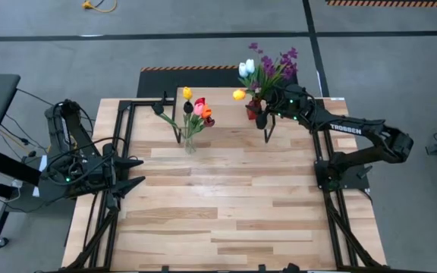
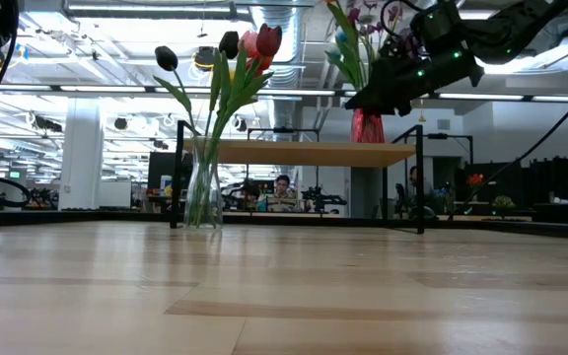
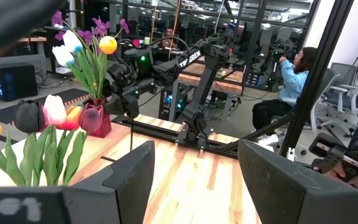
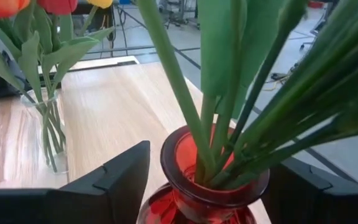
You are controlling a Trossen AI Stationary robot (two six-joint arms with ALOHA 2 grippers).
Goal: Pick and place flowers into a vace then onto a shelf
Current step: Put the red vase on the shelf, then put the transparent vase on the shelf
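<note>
Upper right in the high view, the red vase (image 4: pixel 199 186) of flowers (image 1: pixel 268 67) stands on the shelf (image 2: pixel 314 152); the right gripper (image 4: pixel 207 186) straddles it, jaws apart, seemingly untouching. The left gripper (image 1: pixel 136 171), open, waits at the table's (image 1: pixel 226 220) left edge.

I read only "TROSSEN" in white on the right arm (image 1: pixel 349 129); no other text legible.

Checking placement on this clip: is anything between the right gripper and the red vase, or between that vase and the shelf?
Nothing visible. The right gripper has its fingers either side of the red vase, which already stands on the shelf with its flowers.
</note>
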